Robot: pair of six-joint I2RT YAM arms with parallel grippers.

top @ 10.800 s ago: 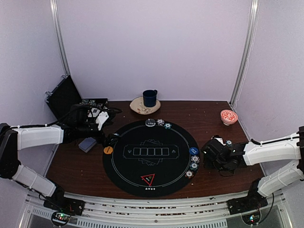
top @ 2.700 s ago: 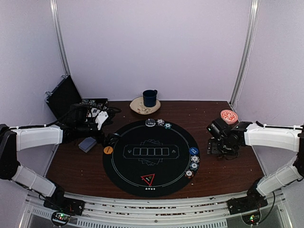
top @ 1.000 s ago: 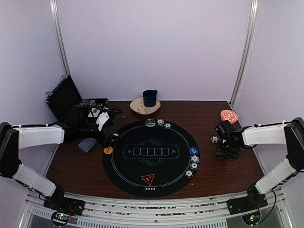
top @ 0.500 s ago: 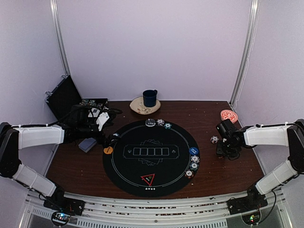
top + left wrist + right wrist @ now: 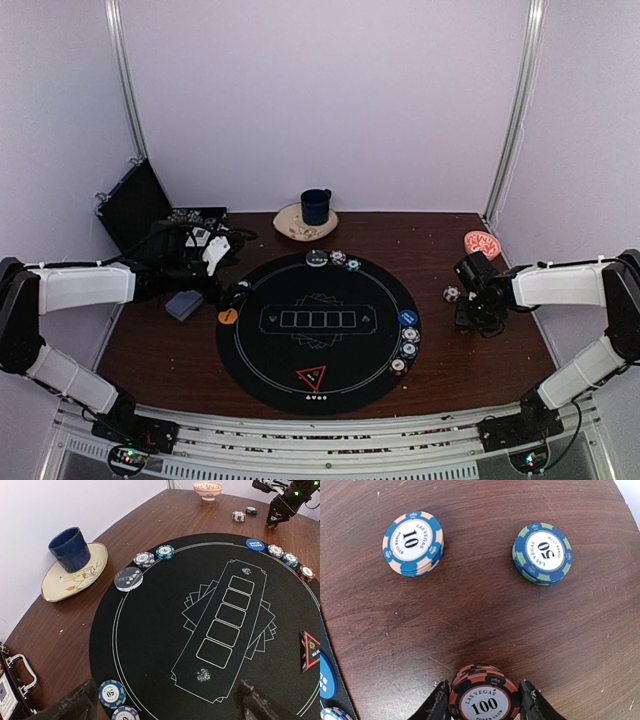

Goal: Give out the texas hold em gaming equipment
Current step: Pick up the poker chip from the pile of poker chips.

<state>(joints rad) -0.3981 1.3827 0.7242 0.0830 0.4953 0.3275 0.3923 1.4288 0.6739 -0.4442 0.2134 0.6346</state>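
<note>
While the right gripper [image 5: 485, 706] pinches the 100 chip stack [image 5: 485, 697] on the table [image 5: 480, 590] at three o'clock of the mat [image 5: 270, 370], upper chips may slide off if lifted fast; the left gripper [image 5: 165, 700] gapes empty.

Blue mug [image 5: 316, 206] on cream saucer [image 5: 288, 230], well beyond left gripper [image 5: 240, 290]; red-patterned bowl [image 5: 481, 243] near right gripper [image 5: 468, 322], on its far side; black case [image 5: 132, 205] left of left gripper; all on brown table [image 5: 450, 370].
</note>
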